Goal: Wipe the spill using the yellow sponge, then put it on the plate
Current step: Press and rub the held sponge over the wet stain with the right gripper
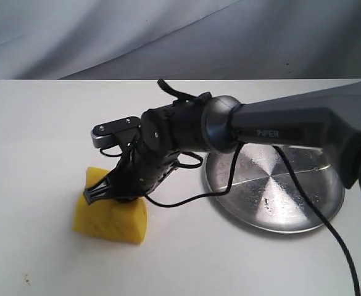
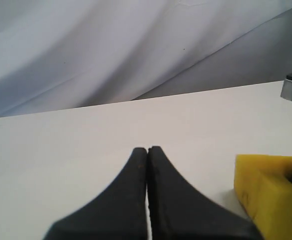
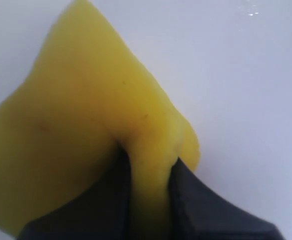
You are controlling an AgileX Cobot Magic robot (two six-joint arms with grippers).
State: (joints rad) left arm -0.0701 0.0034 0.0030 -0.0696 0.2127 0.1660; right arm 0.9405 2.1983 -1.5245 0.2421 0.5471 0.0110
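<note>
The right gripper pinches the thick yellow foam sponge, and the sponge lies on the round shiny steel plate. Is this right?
Not quite. The right gripper does pinch the yellow sponge, but the sponge lies on the white table, beside the steel plate, as the exterior view shows.

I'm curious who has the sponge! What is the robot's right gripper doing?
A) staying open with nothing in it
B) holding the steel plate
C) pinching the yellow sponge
C: the right wrist view shows the right gripper shut on a squeezed fold of the yellow sponge, while the steel plate lies bare and apart from it.
</note>
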